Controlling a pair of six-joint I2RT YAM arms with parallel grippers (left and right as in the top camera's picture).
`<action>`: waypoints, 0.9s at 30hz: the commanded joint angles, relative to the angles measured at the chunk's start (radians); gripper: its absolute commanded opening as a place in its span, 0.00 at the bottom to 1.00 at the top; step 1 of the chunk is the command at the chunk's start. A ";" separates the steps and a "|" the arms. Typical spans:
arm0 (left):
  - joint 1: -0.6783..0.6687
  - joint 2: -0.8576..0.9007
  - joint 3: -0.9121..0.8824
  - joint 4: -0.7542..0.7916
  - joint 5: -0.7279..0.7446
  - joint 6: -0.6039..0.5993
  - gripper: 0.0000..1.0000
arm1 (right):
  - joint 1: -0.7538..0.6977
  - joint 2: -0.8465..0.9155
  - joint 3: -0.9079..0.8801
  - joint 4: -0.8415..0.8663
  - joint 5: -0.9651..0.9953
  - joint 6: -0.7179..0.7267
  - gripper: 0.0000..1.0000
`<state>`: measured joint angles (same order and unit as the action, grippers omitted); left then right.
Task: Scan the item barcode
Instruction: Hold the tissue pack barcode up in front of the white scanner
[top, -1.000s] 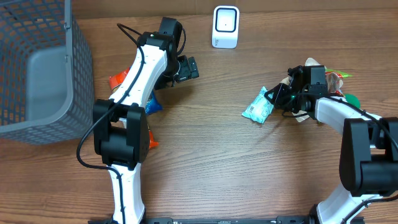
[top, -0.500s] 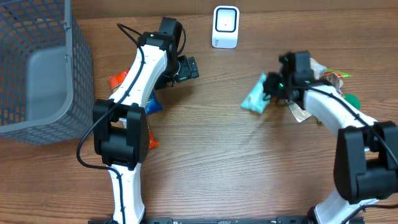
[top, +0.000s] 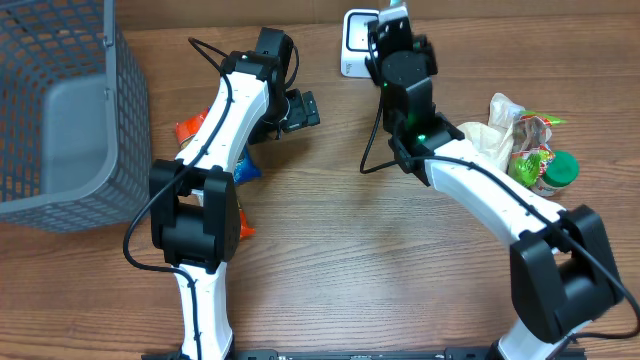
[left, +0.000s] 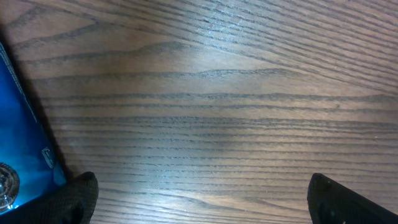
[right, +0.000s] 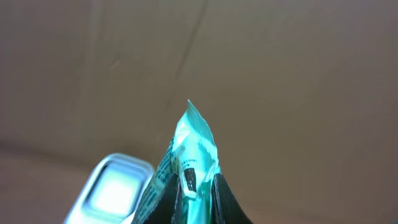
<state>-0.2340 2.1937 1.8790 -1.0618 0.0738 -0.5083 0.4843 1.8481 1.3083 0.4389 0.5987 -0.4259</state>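
My right gripper (top: 396, 28) is lifted at the back of the table, shut on the edge of a teal snack packet (right: 191, 146). The packet stands on end between the jaws, and a small dark printed mark shows near its pinched end. In the overhead view only a tip of the packet (top: 394, 12) shows above the wrist. The white barcode scanner (right: 115, 190) sits just left of and behind the packet; from overhead the scanner (top: 354, 48) is half covered by my right arm. My left gripper (top: 303, 108) hovers open over bare wood, left of the scanner.
A grey plastic basket (top: 60, 100) fills the left edge. An orange packet (top: 188, 128) and a blue packet (top: 247, 170) lie by my left arm; the blue packet (left: 22, 134) shows beside the left fingers. A pile of grocery items (top: 530, 150) sits at right.
My right gripper closed on the teal packet, lifted it off the table at right and carried it left and back to the scanner. The left arm has stayed still.
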 joint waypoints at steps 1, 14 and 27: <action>-0.002 -0.006 0.014 0.000 -0.003 0.008 1.00 | -0.023 0.076 0.015 0.105 -0.035 -0.331 0.04; -0.002 -0.006 0.014 0.000 -0.003 0.008 1.00 | -0.040 0.289 0.015 0.428 -0.335 -0.622 0.04; -0.002 -0.006 0.014 0.000 -0.003 0.008 1.00 | -0.040 0.290 0.015 0.463 -0.474 -0.494 0.04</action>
<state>-0.2340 2.1937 1.8790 -1.0618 0.0738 -0.5083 0.4515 2.1479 1.3087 0.8967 0.1719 -0.9764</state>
